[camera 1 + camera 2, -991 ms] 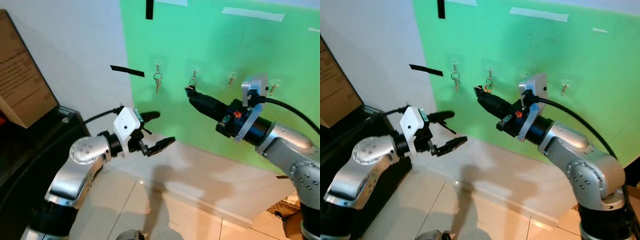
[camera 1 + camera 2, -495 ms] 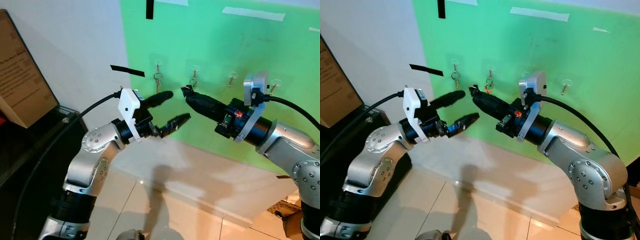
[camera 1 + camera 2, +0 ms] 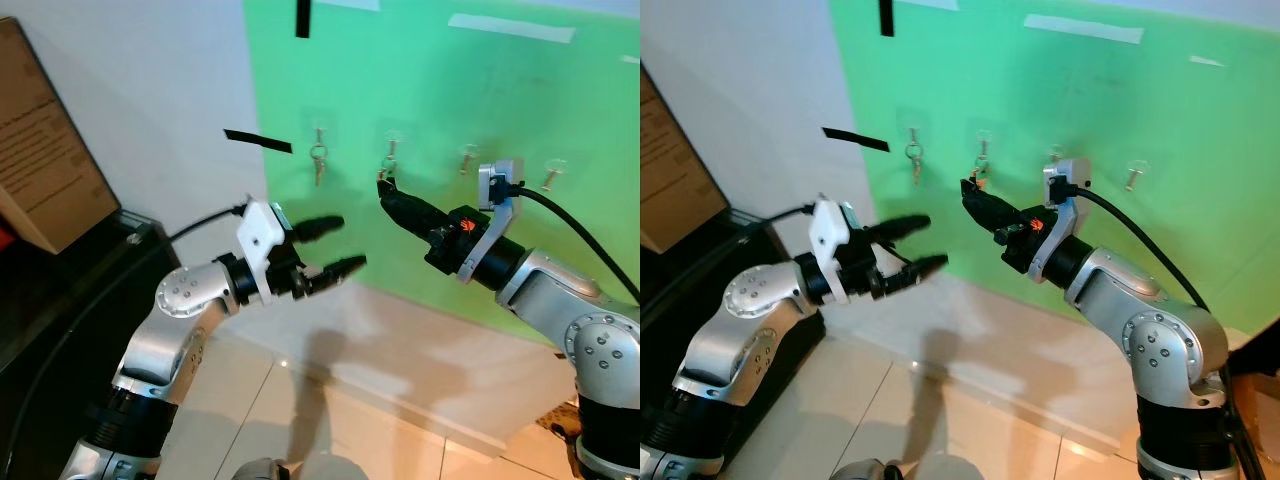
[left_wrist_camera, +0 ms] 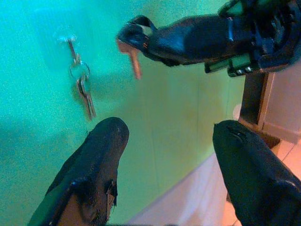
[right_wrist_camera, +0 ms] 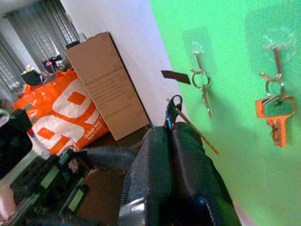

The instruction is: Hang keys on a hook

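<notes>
Dropping back from half a second ago, the left gripper [image 3: 338, 245] now sits lower and further from the green wall panel [image 3: 520, 90], fingers spread wide with nothing between them; the right gripper [image 3: 384, 186] has pushed closer to the hooks. Its fingers are pressed together on a key ring [image 5: 175, 101] at the very tips, a key [image 4: 135, 62] dangling below; just beyond those tips an orange-tagged key set [image 5: 275, 111] hangs on the second hook [image 3: 391, 141], another set [image 3: 317, 160] further left.
</notes>
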You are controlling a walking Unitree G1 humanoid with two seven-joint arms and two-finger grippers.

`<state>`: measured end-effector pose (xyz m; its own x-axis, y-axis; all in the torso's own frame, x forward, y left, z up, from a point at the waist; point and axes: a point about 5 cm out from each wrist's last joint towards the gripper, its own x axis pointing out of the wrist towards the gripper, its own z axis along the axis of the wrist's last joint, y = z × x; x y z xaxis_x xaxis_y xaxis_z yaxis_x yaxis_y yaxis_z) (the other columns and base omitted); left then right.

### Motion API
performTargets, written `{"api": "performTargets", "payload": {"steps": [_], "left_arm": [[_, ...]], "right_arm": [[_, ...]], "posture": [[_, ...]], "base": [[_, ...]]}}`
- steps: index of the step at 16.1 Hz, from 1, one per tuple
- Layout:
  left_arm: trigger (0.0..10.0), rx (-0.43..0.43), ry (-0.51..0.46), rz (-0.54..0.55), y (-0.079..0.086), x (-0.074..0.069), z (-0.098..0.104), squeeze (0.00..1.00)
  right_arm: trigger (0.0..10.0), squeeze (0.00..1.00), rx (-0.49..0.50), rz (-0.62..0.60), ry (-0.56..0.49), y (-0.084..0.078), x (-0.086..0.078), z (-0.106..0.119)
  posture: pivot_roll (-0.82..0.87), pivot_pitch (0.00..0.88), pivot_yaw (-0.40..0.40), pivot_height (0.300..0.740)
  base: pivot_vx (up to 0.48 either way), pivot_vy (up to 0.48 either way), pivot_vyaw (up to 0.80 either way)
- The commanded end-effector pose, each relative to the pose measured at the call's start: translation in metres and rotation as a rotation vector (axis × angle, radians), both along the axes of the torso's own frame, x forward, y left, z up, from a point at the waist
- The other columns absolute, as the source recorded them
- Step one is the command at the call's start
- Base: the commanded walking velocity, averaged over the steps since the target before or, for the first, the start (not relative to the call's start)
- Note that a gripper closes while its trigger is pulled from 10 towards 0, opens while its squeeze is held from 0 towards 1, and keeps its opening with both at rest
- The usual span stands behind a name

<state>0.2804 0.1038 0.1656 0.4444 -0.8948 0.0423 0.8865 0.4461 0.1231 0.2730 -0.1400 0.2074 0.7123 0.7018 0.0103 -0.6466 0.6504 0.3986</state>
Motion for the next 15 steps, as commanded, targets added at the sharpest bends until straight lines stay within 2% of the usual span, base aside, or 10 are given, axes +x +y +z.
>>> {"api": "performTargets", "payload": {"steps": [1, 4, 9, 15], "left_arm": [[10.0, 0.022, -0.041, -0.026, -0.003, -0.002, 0.007, 0.00], [10.0, 0.030, -0.042, -0.023, -0.002, -0.004, 0.008, 0.00], [10.0, 0.031, -0.034, -0.007, 0.002, -0.005, 0.008, 0.00], [10.0, 0.035, -0.034, -0.006, 0.004, -0.003, 0.010, 0.00]], "right_arm": [[10.0, 0.00, 0.026, -0.028, -0.009, -0.005, 0.004, 0.004], [10.0, 0.00, 0.020, -0.096, 0.012, -0.019, 0.012, 0.002], [10.0, 0.00, 0.008, -0.190, 0.027, -0.045, 0.014, 0.000], [10.0, 0.00, 0.039, -0.248, 0.046, -0.054, 0.024, -0.001]], "posture": [[-0.05, 0.000, 0.035, 0.740], [-0.04, 0.000, 0.031, 0.740], [-0.03, 0.000, 0.024, 0.740], [-0.04, 0.000, 0.037, 0.740]], "base": [[0.000, 0.000, 0.00], [0.000, 0.000, 0.00], [0.000, 0.000, 0.00], [0.000, 0.000, 0.00]]}}
